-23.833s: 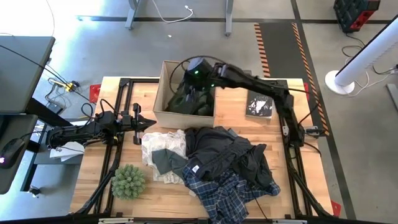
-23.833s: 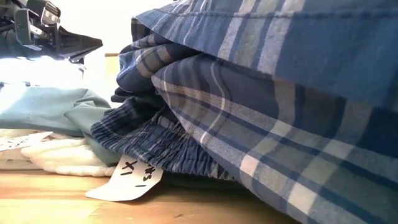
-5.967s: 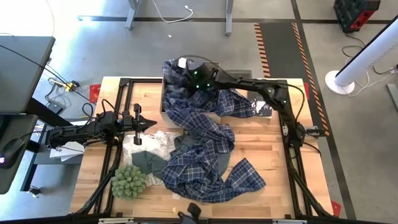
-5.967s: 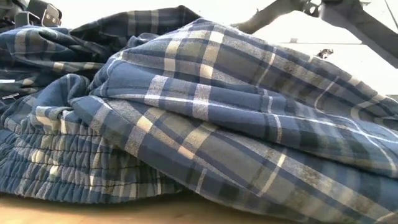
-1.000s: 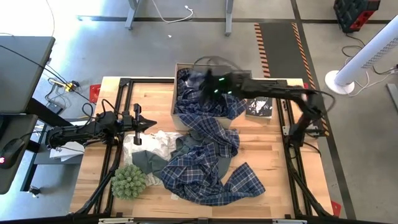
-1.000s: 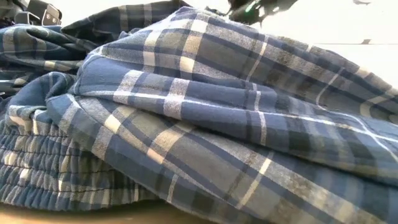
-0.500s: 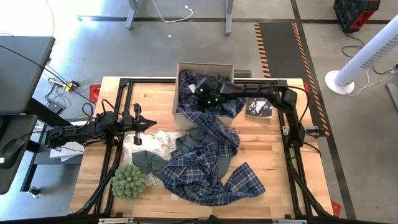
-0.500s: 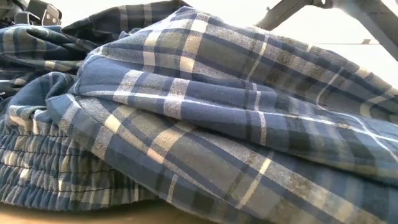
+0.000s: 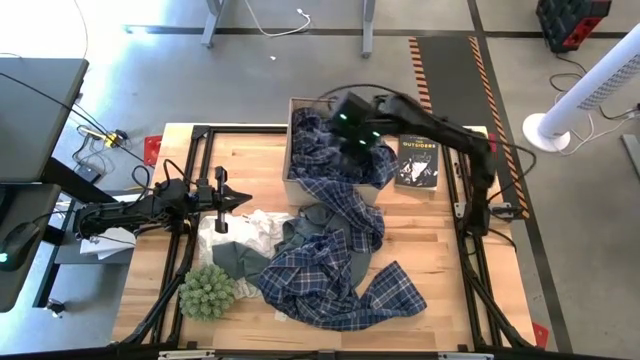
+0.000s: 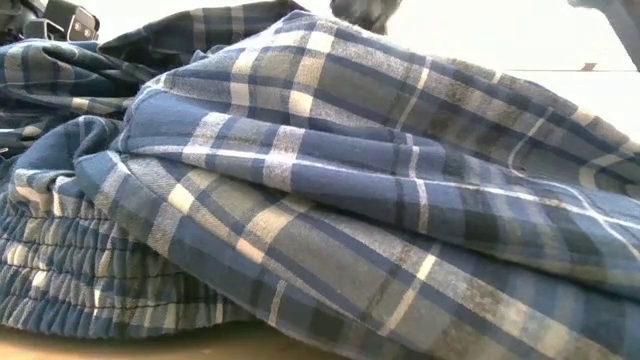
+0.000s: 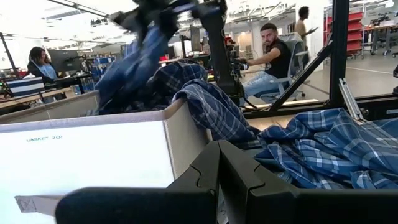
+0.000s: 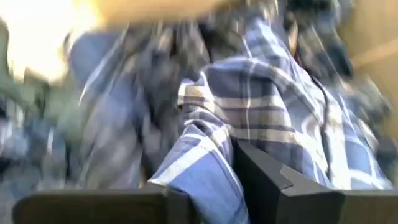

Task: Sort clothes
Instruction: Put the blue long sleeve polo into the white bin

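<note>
A blue-and-white plaid garment (image 9: 335,250) lies partly in the cardboard box (image 9: 294,104) at the table's far side. It trails over the box's near wall and spreads across the table's middle. My right gripper (image 9: 353,135) hangs above the box, pointing steeply down, with plaid cloth between its fingers. A white garment (image 9: 255,228) and a grey-green one (image 9: 238,258) lie to the left of the plaid, partly under it. My left gripper (image 9: 240,198) waits shut and level at the table's left. The low view shows only plaid folds (image 10: 330,200). My right gripper has a bunched fold of the plaid garment (image 12: 202,152) between its two fingers, coming at it from above and slanting down. In the left wrist view the cloth hangs below the gripper (image 11: 127,62). The rest lies in the box and on the table.
A black book (image 9: 417,160) lies right of the box. A spiky green plant ball (image 9: 207,290) sits near the table's front left corner. Bare wood shows on the table's right side. People sit in the room beyond the table (image 11: 273,50).
My right gripper dipped low into the box, then rose above it and tipped to point more steeply down. It has drawn a part of the plaid garment up with it. The part of the garment on the table has stayed where it was.
</note>
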